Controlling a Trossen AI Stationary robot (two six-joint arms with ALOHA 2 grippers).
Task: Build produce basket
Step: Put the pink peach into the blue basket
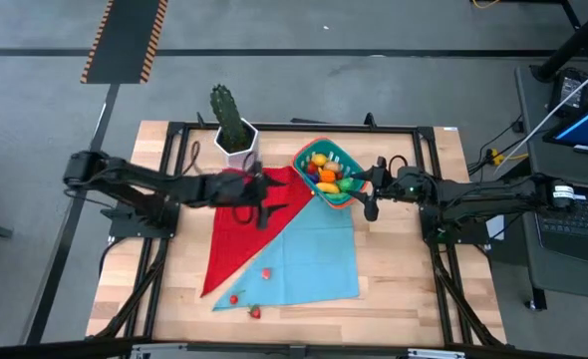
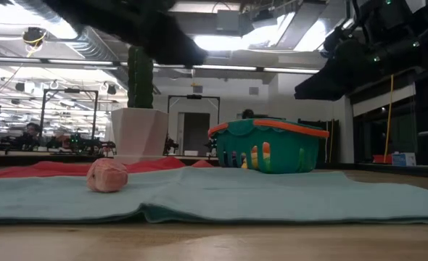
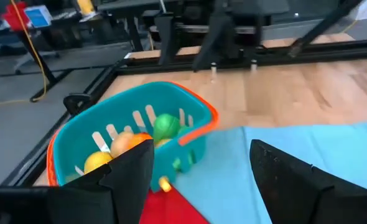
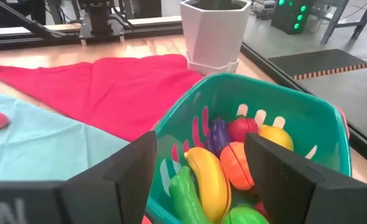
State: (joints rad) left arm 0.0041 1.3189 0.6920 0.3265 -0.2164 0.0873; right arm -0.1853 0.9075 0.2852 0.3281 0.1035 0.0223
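The teal basket [image 1: 330, 171] held produce [image 1: 327, 174] at the tabletop's [image 1: 404, 269] far side. Both end effectors, left [image 1: 267, 199] and right [image 1: 370, 186], flanked it. Three red berries [image 1: 255, 312] lay near.

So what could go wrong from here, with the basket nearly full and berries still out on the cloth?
1. The right gripper sits open right beside the basket; a careless move might shove or tip it.
2. The loose berries lie far from the basket, one off the blue cloth on bare wood, so they may roll if nudged.
3. The cactus pot stands near the left gripper; a wide swing could clip it.
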